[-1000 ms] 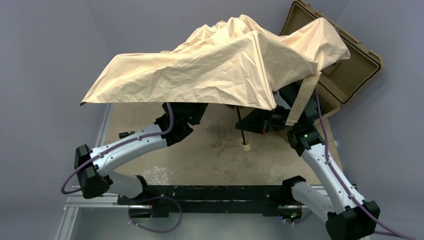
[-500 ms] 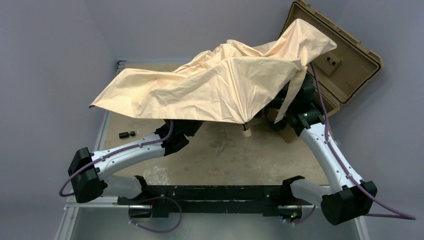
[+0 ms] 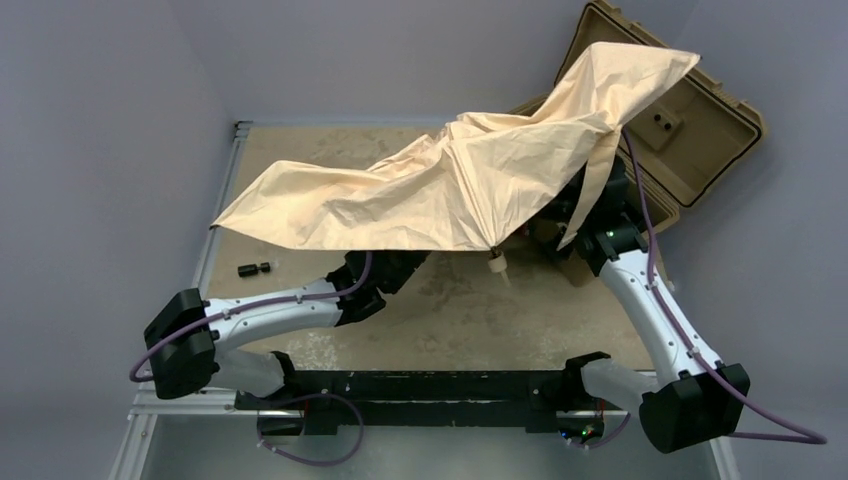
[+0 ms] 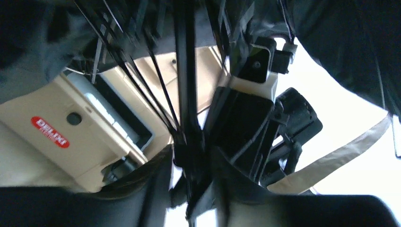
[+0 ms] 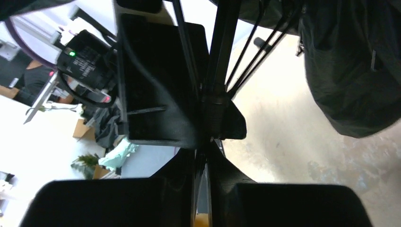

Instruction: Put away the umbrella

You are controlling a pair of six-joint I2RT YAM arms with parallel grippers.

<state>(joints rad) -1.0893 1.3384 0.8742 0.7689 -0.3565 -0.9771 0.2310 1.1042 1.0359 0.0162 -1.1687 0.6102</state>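
Umbrella [image 3: 440, 185] partly open, held above the table [image 3: 450, 320] by the right arm.
Beige canopy sags from the left side up across the open lid of the tan hard case [image 3: 705, 125]. Pale knob handle [image 3: 495, 264] hangs beneath; strap [image 3: 592, 190] dangles beside the right arm. Left gripper [image 4: 191, 194] letting go of the black shaft [image 4: 185, 71], ribs fanning around it. Right gripper [image 5: 203, 179] clamped on the shaft. From above, fabric hides both claws.

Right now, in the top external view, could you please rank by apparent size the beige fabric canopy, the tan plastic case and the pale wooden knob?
Largest: beige fabric canopy.
Then: tan plastic case, partly covered by the canopy.
Smallest: pale wooden knob.
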